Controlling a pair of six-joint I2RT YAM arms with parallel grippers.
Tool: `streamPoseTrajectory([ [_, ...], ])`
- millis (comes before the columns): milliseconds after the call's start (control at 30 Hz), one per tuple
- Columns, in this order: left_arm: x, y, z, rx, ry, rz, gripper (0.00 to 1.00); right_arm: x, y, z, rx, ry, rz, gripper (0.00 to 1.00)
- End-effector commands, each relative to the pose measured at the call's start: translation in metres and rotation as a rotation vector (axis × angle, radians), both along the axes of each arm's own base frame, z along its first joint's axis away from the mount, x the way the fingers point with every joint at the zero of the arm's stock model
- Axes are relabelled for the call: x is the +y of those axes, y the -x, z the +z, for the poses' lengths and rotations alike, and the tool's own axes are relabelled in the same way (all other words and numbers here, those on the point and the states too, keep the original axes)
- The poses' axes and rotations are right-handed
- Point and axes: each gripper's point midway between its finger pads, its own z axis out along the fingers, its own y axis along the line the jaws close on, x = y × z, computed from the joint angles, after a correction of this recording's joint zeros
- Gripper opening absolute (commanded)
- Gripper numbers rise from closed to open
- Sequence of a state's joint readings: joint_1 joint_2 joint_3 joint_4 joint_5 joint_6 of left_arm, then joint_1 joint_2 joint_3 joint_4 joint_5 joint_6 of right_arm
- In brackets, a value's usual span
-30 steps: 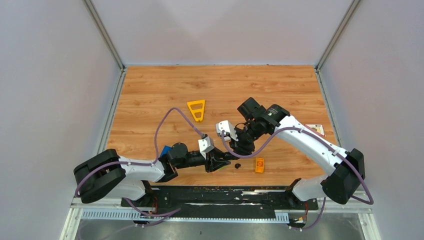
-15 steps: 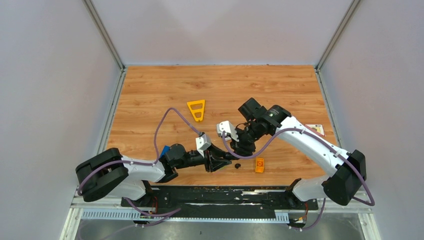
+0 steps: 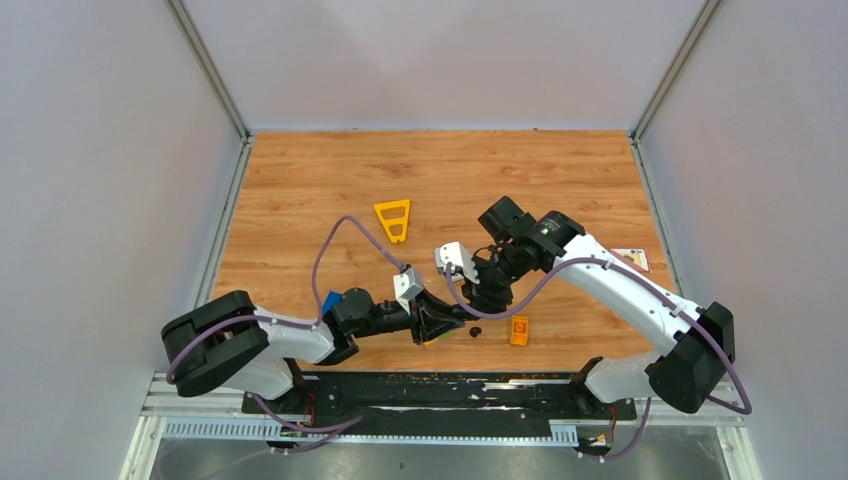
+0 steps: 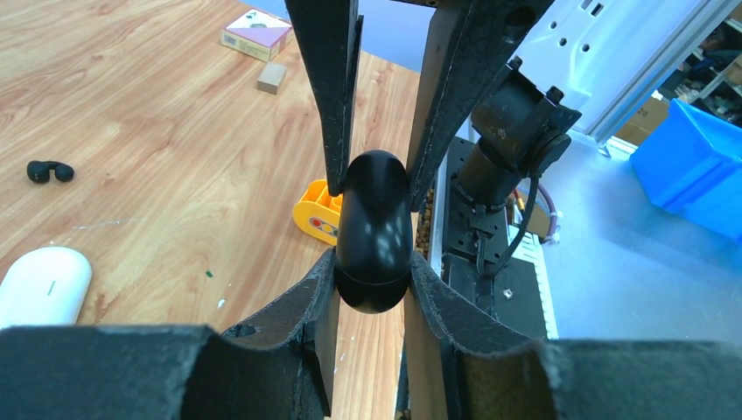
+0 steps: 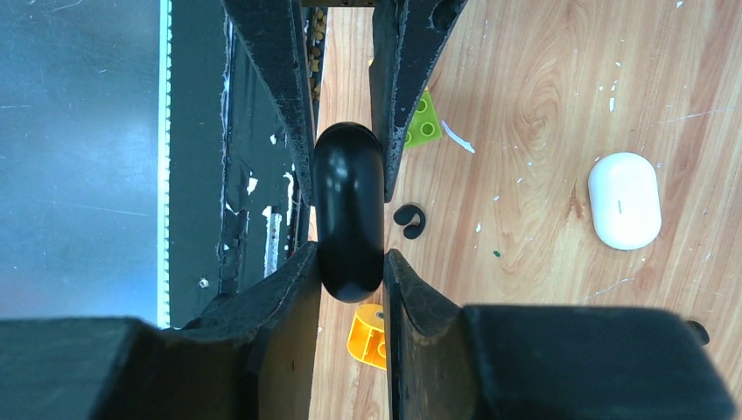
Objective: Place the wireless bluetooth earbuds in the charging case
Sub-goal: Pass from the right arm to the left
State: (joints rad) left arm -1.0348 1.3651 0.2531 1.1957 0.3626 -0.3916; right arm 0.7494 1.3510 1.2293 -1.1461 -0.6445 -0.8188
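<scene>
My left gripper (image 4: 372, 262) and my right gripper (image 5: 348, 258) are both shut on one glossy black oval shell (image 4: 374, 229) with a seam round it, held above the table near its front edge. The shell also shows in the right wrist view (image 5: 348, 210). In the top view the two grippers meet tip to tip, left (image 3: 440, 322) and right (image 3: 478, 300). One black hook-shaped earbud (image 3: 475, 331) lies on the wood just beside them and shows in the right wrist view (image 4: 48, 171) (image 5: 409, 220). The white oval charging case (image 5: 624, 199) lies shut on the table, also in the left wrist view (image 4: 44, 284).
An orange brick (image 3: 519, 330) lies right of the earbud. A yellow-green brick (image 5: 423, 121) lies under the grippers. A yellow triangle frame (image 3: 393, 220) lies further back. A small card box (image 3: 632, 260) sits at the right edge. The table's front rail (image 3: 440, 385) is close.
The left arm's elbow and shoulder have shifted a little to the right. Both grippers stay together on the black shell at the same spot.
</scene>
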Motion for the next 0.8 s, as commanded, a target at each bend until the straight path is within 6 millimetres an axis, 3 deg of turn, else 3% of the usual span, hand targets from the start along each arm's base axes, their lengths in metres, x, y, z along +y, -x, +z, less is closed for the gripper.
streamPoseTrajectory([
  [0, -0.001, 0.002, 0.011, -0.051, 0.049, -0.014, 0.12, 0.004, 0.005, 0.011, -0.002, -0.049, 0.001, 0.24],
  [67, -0.002, 0.004, 0.009, -0.067, 0.047, -0.03, 0.06, 0.006, 0.006, 0.013, 0.014, -0.054, -0.005, 0.32],
  [200, -0.004, 0.007, 0.006, -0.087, 0.036, -0.05, 0.0, 0.006, 0.002, 0.011, 0.013, -0.053, -0.024, 0.37],
  [767, 0.006, 0.01, 0.007, -0.133, 0.036, -0.043, 0.0, 0.009, -0.024, 0.024, 0.114, -0.112, -0.12, 0.39],
])
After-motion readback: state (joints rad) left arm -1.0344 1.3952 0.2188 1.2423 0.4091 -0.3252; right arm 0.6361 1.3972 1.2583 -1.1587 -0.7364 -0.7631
